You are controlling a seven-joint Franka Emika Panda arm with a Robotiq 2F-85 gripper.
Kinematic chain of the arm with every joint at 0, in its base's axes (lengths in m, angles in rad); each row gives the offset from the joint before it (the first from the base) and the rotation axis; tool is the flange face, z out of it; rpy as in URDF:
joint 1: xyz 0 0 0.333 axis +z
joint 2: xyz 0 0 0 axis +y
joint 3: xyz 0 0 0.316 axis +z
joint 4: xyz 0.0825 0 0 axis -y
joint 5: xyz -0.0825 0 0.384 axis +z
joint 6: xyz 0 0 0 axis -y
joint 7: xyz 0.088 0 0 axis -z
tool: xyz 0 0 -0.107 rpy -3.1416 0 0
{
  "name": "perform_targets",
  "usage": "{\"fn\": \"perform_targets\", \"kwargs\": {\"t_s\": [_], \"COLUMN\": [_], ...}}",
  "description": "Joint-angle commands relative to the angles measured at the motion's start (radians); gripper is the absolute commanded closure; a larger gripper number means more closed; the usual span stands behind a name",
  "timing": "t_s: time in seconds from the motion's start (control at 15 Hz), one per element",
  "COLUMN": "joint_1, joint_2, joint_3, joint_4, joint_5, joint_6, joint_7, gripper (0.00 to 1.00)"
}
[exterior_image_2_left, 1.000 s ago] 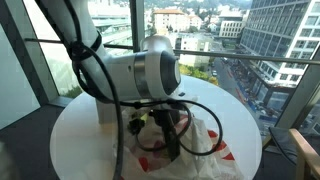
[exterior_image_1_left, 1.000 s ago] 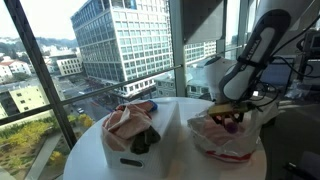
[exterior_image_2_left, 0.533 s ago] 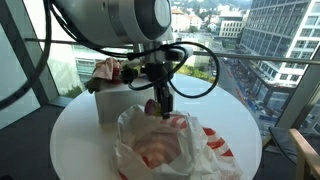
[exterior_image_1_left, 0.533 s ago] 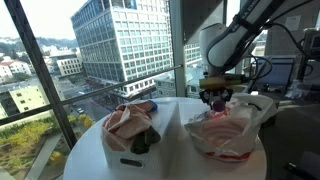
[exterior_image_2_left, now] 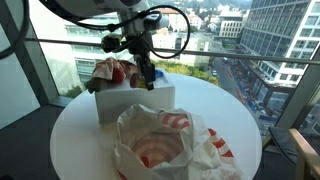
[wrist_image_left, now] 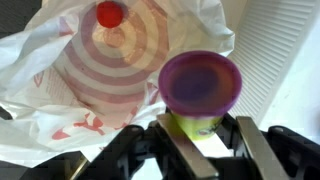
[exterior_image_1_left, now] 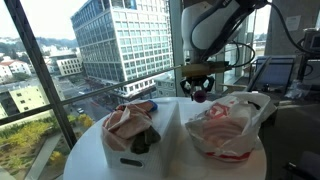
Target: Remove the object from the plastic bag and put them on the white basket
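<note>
Grips a small purple-topped container (wrist_image_left: pixel 200 88), yellow-green below, between fingers (wrist_image_left: pixel 186 150) closed snugly on its lower body, lid standing proud above them. Hangs with it in the gripper (exterior_image_1_left: pixel 198 93) above the round table (exterior_image_1_left: pixel 176 125), clear of the plastic bag (exterior_image_1_left: pixel 228 128) and, judging from an exterior view, short of the white basket (exterior_image_1_left: pixel 118 157), itself partly filled with pinkish cloth-like things and something dark. Best to carry level across at about this height, high enough to clear the basket's near wall, then lower over a free corner rather than onto the heap, to avoid rolling or tipping. Open only once low inside, just above the contents; avoid letting go from height, for fear of a bounce out. Cannot tell printed mark from real item in the red disc (wrist_image_left: pixel 108 14) on the bag; worth checking before counting the bag empty.
</note>
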Motion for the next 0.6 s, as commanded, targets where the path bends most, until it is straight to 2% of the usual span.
{"fn": "perform_targets", "kwargs": {"t_s": [0.0, 0.27, 0.53], "joint_1": [0.052, 0.153, 0.215], "joint_2": [0.137, 0.295, 0.422], "joint_3": [0.040, 0.025, -0.013], "joint_4": [0.105, 0.266, 0.432], "joint_5": [-0.083, -0.233, -0.225], "joint_6": [0.038, 0.032, 0.009], "joint_7": [0.117, 0.274, 0.306], "gripper": [0.82, 0.82, 0.82]}}
